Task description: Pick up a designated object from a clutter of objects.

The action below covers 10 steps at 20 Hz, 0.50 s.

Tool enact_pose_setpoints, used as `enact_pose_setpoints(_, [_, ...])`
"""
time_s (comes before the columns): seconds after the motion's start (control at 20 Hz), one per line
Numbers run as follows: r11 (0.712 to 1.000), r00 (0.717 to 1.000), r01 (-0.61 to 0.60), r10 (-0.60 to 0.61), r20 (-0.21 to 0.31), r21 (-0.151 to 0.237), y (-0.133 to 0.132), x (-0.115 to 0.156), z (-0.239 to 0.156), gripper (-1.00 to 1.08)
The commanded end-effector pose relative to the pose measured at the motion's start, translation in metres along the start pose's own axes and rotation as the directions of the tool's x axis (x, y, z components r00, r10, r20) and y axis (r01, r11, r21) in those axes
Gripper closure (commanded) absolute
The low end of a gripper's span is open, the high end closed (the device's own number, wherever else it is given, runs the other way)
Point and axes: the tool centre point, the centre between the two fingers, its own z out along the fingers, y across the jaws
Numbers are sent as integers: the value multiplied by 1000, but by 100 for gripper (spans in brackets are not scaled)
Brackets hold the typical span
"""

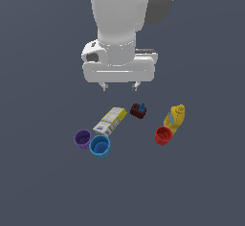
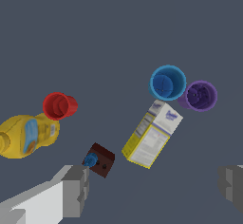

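The designated object, a bright blue cup [image 1: 100, 146] [image 2: 167, 82], stands upright among the clutter, touching the purple cup [image 1: 82, 138] [image 2: 200, 96] beside it. A yellow-and-white flat box [image 1: 110, 121] [image 2: 152, 135] lies just behind the two cups. My gripper [image 1: 119, 85] [image 2: 154, 190] hangs open above the surface, behind the clutter and well apart from the blue cup, with nothing between its fingers [image 2: 76, 190].
A small dark red block with a blue top [image 1: 138, 110] [image 2: 99, 159] sits nearest the gripper. Toward the exterior view's right, a red cup [image 1: 163, 135] [image 2: 59, 106] rests against a yellow bottle [image 1: 175, 118] [image 2: 27, 135] lying on its side. The surface is dark grey.
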Motion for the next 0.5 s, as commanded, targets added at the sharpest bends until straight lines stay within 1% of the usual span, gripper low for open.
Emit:
enact_pose_setpoints(0.0, [1000,1000,0,0,0,0,0,0,0,-20])
enact_pose_setpoints(0.45, [1000,1000,-12,12,-23,-6,11,5,-8,-20])
